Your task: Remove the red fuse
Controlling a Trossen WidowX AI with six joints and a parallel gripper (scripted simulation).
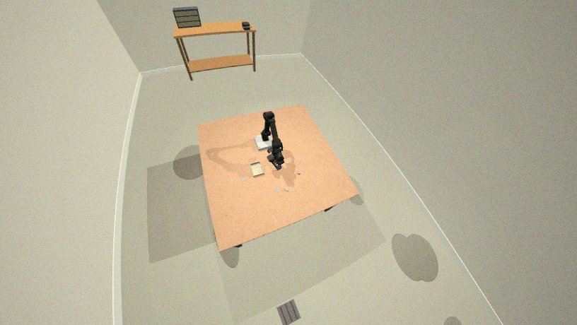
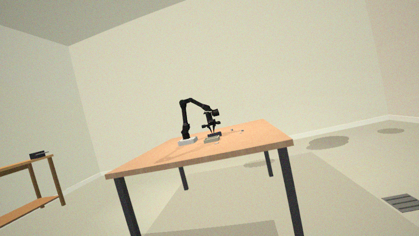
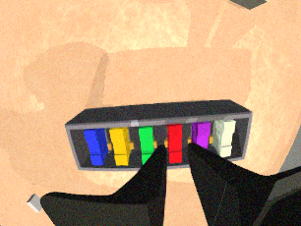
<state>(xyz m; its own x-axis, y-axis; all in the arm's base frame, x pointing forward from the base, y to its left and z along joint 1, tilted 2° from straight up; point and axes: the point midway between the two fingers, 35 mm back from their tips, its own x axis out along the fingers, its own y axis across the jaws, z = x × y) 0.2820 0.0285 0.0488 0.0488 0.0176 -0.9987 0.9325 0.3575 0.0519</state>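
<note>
The fuse block [image 3: 157, 111] [image 2: 218, 134] stands on the table with its fuses in a row. The red fuse [image 3: 175, 135] sits upright in its slot, between the green fuse [image 3: 146, 138] and the purple fuse [image 3: 201, 134]. My gripper [image 3: 175, 149] [image 2: 212, 132] is slightly open and empty, pointing down just over the block. In the wrist view its fingertips appear on either side of the red fuse, with a gap to each side; their exact height over it is hard to tell. The shallow beige tray [image 1: 257, 169] [image 2: 211, 140] stands beside the block, with nothing visible in it.
The blue fuse [image 3: 95, 140], yellow fuse [image 3: 119, 140] and white fuse [image 3: 224, 133] fill the other slots. Small pale pieces [image 1: 243, 179] [image 1: 277, 190] [image 3: 33, 202] lie on the table [image 1: 242, 217]. The arm's white base [image 1: 261, 144] [image 2: 187, 141] stands behind the block. A shelf bench [image 1: 218, 29] is far off.
</note>
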